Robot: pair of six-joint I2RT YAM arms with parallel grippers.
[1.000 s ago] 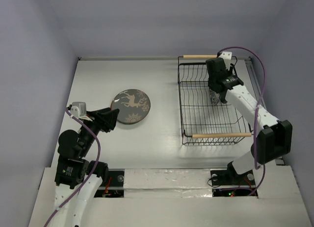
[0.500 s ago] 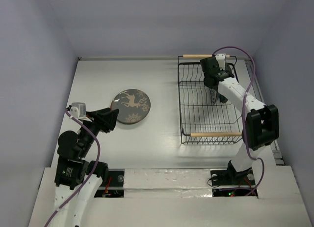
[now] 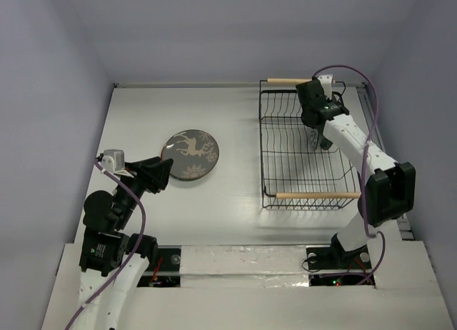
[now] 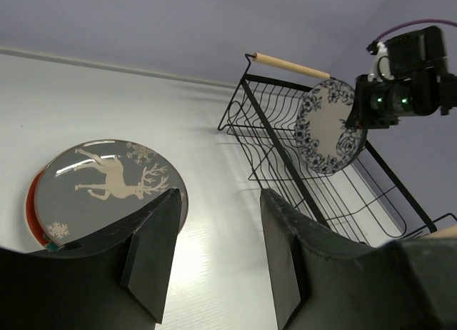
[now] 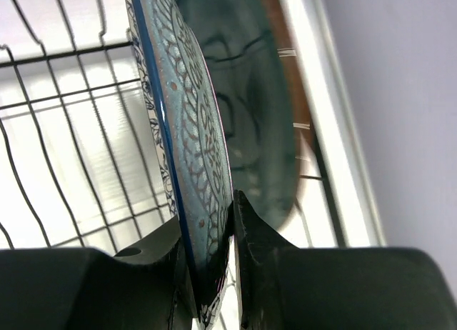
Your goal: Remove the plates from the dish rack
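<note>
Bare table btwn deer plate and dish rack = clear lane; rack top open, but far handle + near handle bar its ends; teal plate just beside floral plate, tight gap; R wall near rack.

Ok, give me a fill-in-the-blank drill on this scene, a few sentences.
The grey-brown plate on the table shows a white ____.
The right end effector grips the floral plate by its ____.
The left end effector hovers with jaws ____.
The dish rack has two ____ handles.
Missing: deer; rim; open; wooden.
</note>
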